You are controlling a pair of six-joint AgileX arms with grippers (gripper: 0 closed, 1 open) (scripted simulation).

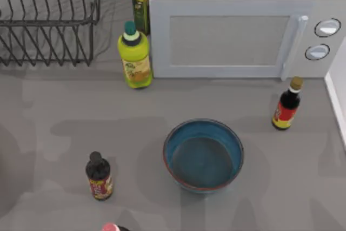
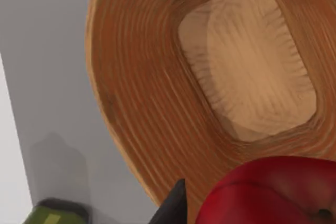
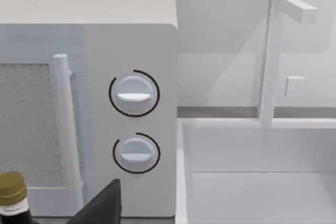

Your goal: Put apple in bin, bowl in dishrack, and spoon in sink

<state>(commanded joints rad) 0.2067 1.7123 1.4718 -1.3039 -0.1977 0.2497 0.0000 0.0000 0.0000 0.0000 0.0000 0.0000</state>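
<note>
A glossy red apple [image 2: 268, 187] sits between the fingers of my left gripper [image 2: 247, 220], which is shut on it, right over the rim of the woven wooden bin [image 2: 152, 98]. One dark fingertip [image 2: 173, 205] shows beside the fruit. The teal-blue bowl [image 1: 203, 155] with its reddish rim stands upright at the table's middle. At the back left stands the dark wire dishrack [image 1: 48, 20]. The white sink [image 3: 252, 182] lies at the table's right edge [image 1: 338, 98], past the microwave. A dark fingertip [image 3: 102, 205] of my right gripper faces it. The spoon is out of view.
A white microwave [image 1: 238, 31] fills the back. Two green oil bottles [image 1: 135, 55] [image 1: 141, 1] stand left of it. Dark red-labelled bottles stand at the right [image 1: 286, 106] and front left [image 1: 99, 177]. A pink cap [image 1: 111, 226] peeks in at the front edge. The faucet [image 3: 273, 56] rises over the sink.
</note>
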